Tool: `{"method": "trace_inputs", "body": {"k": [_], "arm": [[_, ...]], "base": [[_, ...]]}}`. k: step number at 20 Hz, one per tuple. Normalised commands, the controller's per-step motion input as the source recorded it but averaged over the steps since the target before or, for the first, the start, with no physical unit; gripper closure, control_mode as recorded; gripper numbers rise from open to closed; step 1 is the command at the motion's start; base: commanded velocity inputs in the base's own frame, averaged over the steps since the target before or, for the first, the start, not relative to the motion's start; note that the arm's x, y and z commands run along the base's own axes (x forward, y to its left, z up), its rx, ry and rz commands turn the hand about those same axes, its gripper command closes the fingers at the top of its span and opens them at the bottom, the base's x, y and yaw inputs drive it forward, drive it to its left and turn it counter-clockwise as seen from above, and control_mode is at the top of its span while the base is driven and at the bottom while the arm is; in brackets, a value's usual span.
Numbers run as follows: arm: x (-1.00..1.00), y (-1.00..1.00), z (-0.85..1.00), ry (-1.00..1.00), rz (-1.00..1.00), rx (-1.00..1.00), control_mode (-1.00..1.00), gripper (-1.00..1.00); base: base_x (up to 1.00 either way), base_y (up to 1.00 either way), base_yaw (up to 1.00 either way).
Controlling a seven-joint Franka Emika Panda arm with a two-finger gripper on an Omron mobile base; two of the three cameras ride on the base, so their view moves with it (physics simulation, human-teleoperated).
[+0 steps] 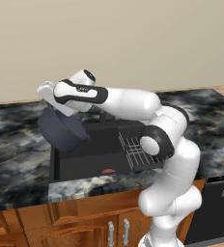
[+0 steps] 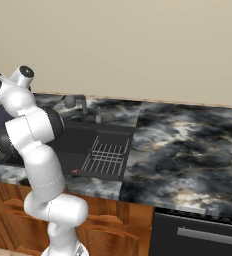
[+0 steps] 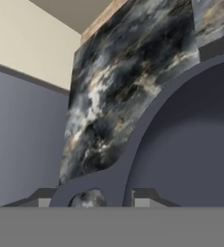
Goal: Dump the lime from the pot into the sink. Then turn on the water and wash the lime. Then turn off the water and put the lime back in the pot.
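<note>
Clamping the pot (image 1: 62, 130) by one loop handle, hand (image 3: 88, 200) tips it over the sink (image 1: 92, 157) at the counter's (image 1: 17, 144) edge. Rigid, likely heavy, slick metal; handle grip seems soundest. Lime hidden.

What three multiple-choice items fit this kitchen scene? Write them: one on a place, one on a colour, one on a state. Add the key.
1. Where is the pot?
A. Flat on the counter right of the sink
B. Held above the sink's left end
C. On the floor

2. What colour is the sink basin?
A. White
B. Red
C. Black

3. How is the pot sitting?
A. Tilted
B. Upright
C. Fully upside down

Key:
1 B: the left base view shows it raised over the basin's left end.
2 C: the basin is matte black.
3 A: its mouth leans toward the basin, with the fingers closed on the pot's handle.
</note>
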Motion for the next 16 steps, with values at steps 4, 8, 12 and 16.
{"method": "trace_inputs", "body": {"k": [4, 8, 12, 16], "arm": [[0.62, 0.0, 0.27, 0.0, 0.0, 0.03, -1.0, 1.0], [0.54, 0.0, 0.13, 0.0, 0.0, 0.06, -1.0, 1.0], [0.44, 0.0, 0.03, 0.0, 0.0, 0.11, -1.0, 1.0], [0.43, 0.0, 0.0, 0.0, 0.0, 0.12, -1.0, 1.0]], "base": [[0.0, 0.0, 0.0], [0.0, 0.0, 0.0], [0.0, 0.0, 0.0], [0.0, 0.0, 0.0]]}}
